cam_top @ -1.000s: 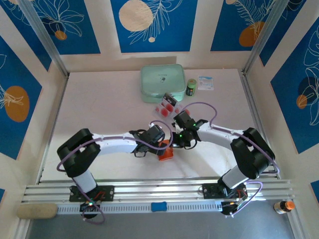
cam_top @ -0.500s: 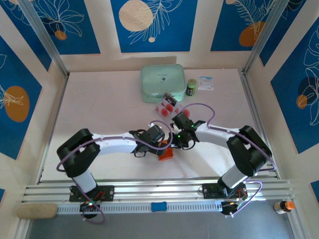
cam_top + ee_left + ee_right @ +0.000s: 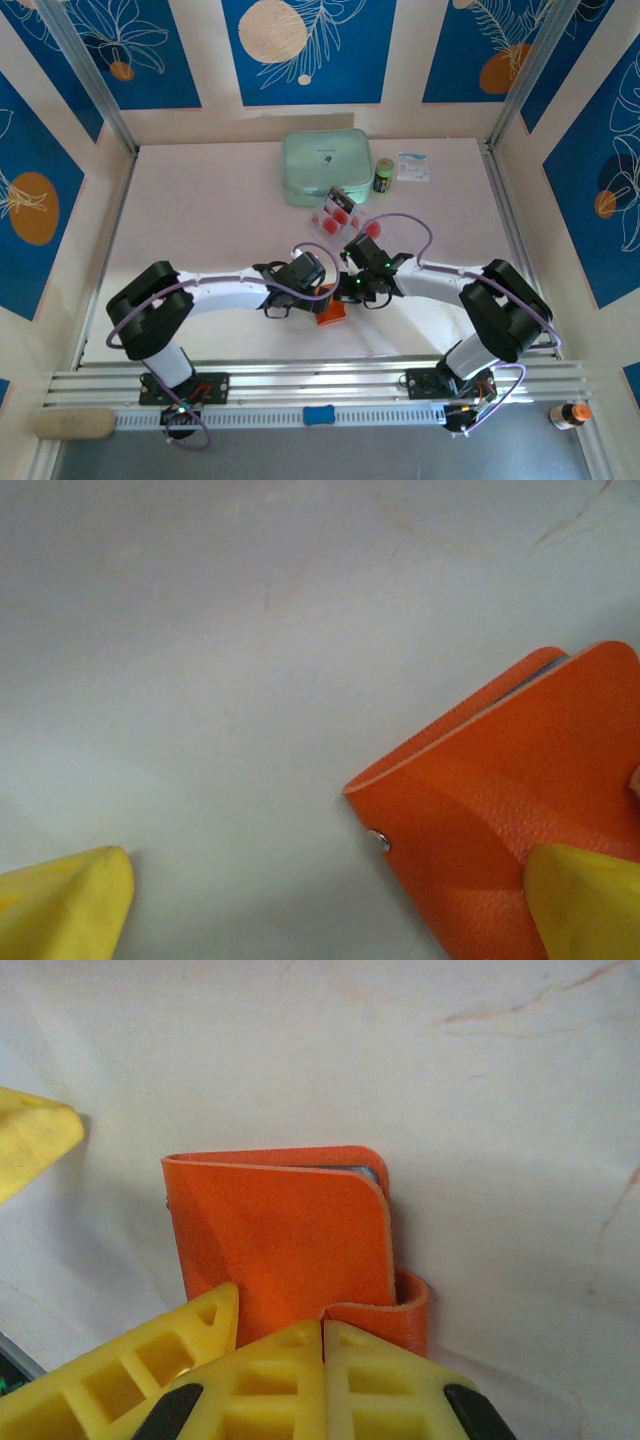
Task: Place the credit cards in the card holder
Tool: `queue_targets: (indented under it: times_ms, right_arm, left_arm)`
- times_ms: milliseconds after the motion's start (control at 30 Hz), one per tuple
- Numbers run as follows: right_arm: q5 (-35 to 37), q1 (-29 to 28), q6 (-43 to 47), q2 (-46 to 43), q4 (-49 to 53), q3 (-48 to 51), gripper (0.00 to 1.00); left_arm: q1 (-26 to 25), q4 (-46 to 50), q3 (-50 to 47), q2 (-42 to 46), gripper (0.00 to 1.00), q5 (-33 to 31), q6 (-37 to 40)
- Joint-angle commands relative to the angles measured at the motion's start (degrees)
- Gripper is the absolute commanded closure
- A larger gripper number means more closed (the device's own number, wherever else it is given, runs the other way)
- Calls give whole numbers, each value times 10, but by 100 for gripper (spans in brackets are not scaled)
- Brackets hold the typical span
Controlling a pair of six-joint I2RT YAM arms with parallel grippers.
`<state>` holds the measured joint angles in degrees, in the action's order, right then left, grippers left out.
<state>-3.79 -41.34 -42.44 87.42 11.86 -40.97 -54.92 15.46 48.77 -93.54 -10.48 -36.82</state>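
The orange-red card holder (image 3: 331, 310) lies folded on the table between my two grippers. My left gripper (image 3: 325, 910) stands open over it, one yellow finger (image 3: 585, 900) resting on its cover (image 3: 520, 800) and the other finger (image 3: 60, 905) over bare table. My right gripper (image 3: 323, 1335) is shut, and the end of the holder's curled snap tab (image 3: 410, 1310) runs into the seam between its tips. A bluish edge peeks out under the cover (image 3: 290, 1230). A pale pack with round red items lies beyond the grippers.
A mint-green case (image 3: 322, 165) sits at the back, with a small green can (image 3: 384, 175) and a white packet (image 3: 412, 166) to its right. The aluminium rail (image 3: 320, 385) runs along the near edge. Patterned walls close in the table's sides.
The right arm has drawn slightly left and nearer, onto the card holder. The left gripper has barely shifted and stays open.
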Motion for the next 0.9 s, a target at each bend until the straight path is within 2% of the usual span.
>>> queue_targets:
  times_ms: [0,300,533,867]
  right_arm:
    - [23,-17,-10,15,62,27,100]
    - [36,-24,-24,15,55,38,100]
    - [38,-26,-44,10,46,48,100]
    - [9,-17,-39,8,51,10,100]
  left_arm:
    - [4,0,-20,24,0,37,-51]
    - [3,-39,-59,18,0,59,-67]
    - [3,-36,-65,-5,0,45,-51]
    - [1,-8,-57,-32,0,16,-20]
